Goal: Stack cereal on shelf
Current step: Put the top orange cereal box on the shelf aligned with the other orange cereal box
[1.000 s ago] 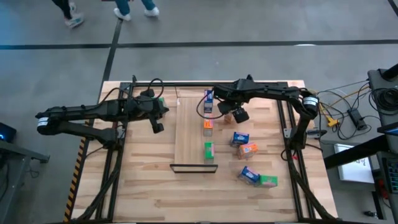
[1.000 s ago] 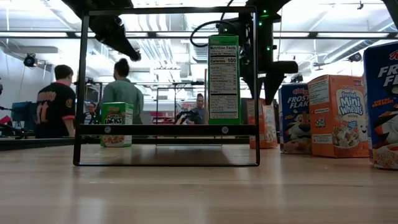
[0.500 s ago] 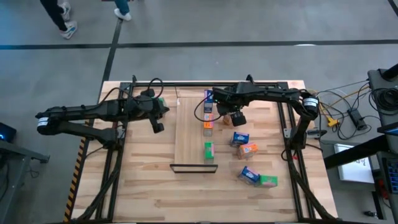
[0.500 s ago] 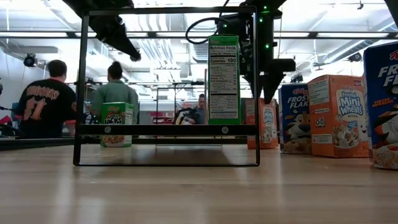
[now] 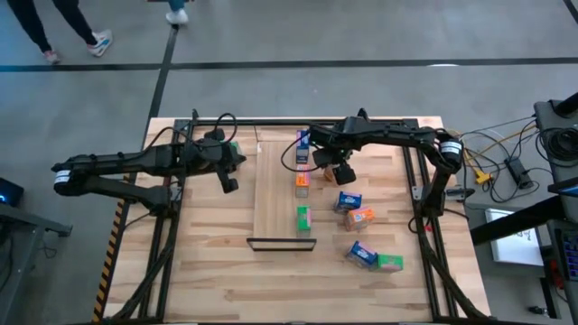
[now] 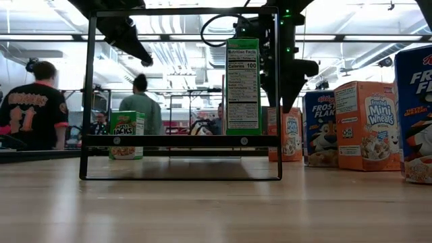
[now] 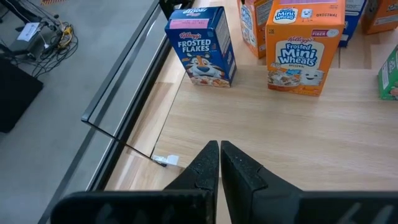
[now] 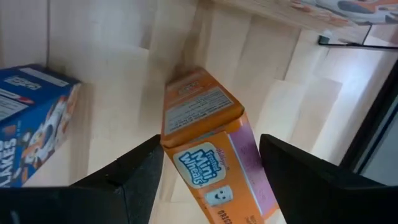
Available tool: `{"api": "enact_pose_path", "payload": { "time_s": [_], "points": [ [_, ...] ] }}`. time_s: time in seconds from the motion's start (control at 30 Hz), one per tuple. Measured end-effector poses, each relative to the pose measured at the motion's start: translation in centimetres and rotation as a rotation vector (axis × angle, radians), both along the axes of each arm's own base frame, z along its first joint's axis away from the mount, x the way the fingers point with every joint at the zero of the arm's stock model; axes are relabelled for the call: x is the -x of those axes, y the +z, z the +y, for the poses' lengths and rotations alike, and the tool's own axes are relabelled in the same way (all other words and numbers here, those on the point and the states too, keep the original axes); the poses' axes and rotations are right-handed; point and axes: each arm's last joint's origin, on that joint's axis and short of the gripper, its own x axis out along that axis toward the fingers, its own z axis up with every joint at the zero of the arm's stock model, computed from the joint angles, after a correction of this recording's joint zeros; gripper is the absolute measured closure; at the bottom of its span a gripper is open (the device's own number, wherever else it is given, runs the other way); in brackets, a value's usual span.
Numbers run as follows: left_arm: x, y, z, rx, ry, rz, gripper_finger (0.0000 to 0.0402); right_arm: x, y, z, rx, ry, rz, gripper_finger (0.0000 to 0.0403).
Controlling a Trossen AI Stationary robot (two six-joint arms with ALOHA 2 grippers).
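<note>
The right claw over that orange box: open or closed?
Open: the right gripper has its fingers spread either side of the orange box, not touching.

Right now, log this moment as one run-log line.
right gripper: open, straddling orange cereal box | left gripper: shut, waiting over table's left | shelf: three boxes standing

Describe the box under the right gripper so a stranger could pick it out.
Start at the shelf, the pale panel mid-table. Just off its far right edge, the open right gripper hovers over an orange Mini Wheats box. It stands alone, off the shelf, unlike the orange box in the shelf row.
</note>
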Motion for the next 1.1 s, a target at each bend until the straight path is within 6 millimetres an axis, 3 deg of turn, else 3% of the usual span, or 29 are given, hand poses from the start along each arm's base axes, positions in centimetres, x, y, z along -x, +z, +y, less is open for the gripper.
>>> {"api": "enact_pose_path", "payload": {
  "time_s": [0.47, 0.77, 0.97, 1.1],
  "points": [
    [0.0, 0.0, 0.0, 0.000, 0.000, -0.002, 0.0401, 0.1, 0.0, 0.1, -0.033, -0.065, -0.011, 0.0224],
    [0.0, 0.0, 0.0, 0.001, 0.000, -0.001, 0.0401, 0.3, 0.4, 0.1, -0.035, -0.105, -0.021, 0.0223],
    [-0.1, -0.7, 0.0, 0.007, 0.002, -0.010, 0.0401, 1.2, 2.3, 0.5, -0.023, -0.161, -0.065, 0.0225],
    [-0.1, -1.5, 0.0, 0.014, -0.011, -0.012, 0.0401, 2.1, 5.4, 0.8, -0.021, -0.245, -0.132, 0.0223]
  ]
}}
